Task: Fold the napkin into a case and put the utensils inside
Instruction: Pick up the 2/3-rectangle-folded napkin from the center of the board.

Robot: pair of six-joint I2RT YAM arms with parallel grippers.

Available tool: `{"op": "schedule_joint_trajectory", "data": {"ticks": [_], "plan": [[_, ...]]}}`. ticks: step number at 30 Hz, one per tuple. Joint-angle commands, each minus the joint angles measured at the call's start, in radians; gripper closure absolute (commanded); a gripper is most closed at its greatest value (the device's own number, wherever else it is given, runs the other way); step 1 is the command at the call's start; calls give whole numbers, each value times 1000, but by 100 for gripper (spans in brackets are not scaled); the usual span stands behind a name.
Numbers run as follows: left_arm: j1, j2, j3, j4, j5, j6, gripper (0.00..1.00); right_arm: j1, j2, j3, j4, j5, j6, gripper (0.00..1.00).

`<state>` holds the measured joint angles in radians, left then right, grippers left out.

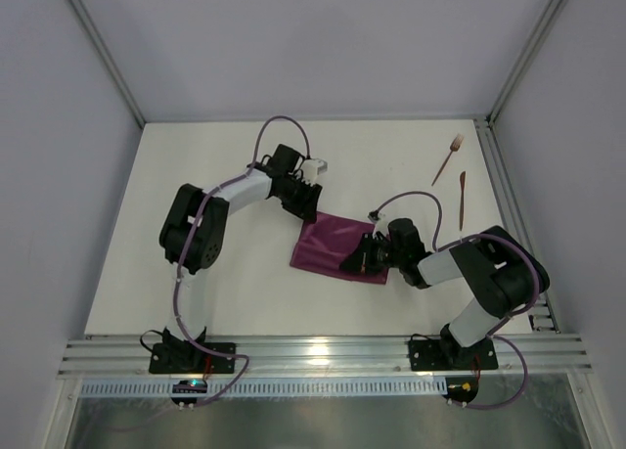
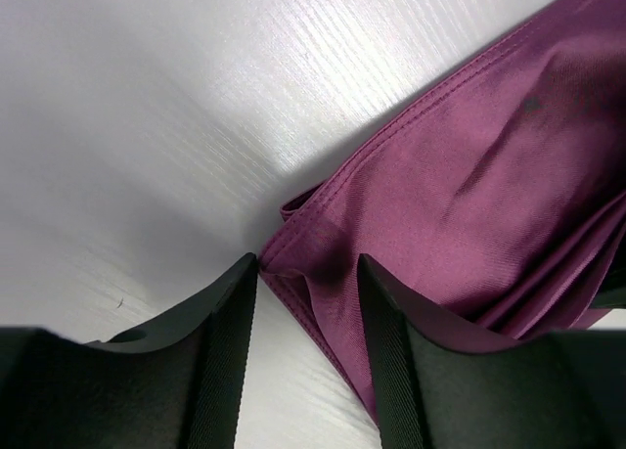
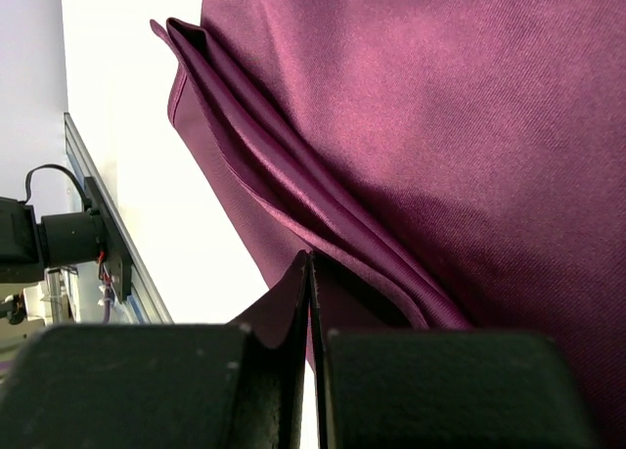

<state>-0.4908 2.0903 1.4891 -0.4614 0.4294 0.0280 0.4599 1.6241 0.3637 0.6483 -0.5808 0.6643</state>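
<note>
Plum-purple cloth napkin (image 1: 333, 242) lies in the middle of the white surface (image 1: 225, 273), already doubled over into a stacked rectangle, wider than the narrow case the task wants. Its layered edges show plainly in the right wrist view.

The left tool (image 1: 309, 204) sits at the napkin's far left corner. In its own camera the black fingers (image 2: 230, 322) stand apart, released, with that folded corner (image 2: 313, 253) lying in the gap between them. It looks placed to pin or take the corner so the cloth does not slide.

The right tool (image 1: 355, 263) is low over the near edge. In its wrist view it is clenched, the tips meeting (image 3: 311, 268) right on the folded hem. This reads as a pinch on a cloth layer, probably to lift it over for a further fold.

The slim copper-brown fork with pale tines (image 1: 449, 158) and the matching copper-brown knife (image 1: 462, 197) lie near each other at the far right, well apart from the napkin. There they are out of the way of the folding and within the right arm's reach for loading.
</note>
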Motion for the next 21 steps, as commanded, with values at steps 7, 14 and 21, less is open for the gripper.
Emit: {"op": "schedule_joint_trajectory", "data": {"ticks": [7,14,21], "plan": [[-5,-10,-56,65,126,-19,67,-10,37,9,-35,6,-25,97],[-5,-166,-222,205,183,6,96,-15,52,14,-39,7,-5,97],[-38,-369,-381,262,65,122,100,-32,59,41,-88,-10,27,97]]}}
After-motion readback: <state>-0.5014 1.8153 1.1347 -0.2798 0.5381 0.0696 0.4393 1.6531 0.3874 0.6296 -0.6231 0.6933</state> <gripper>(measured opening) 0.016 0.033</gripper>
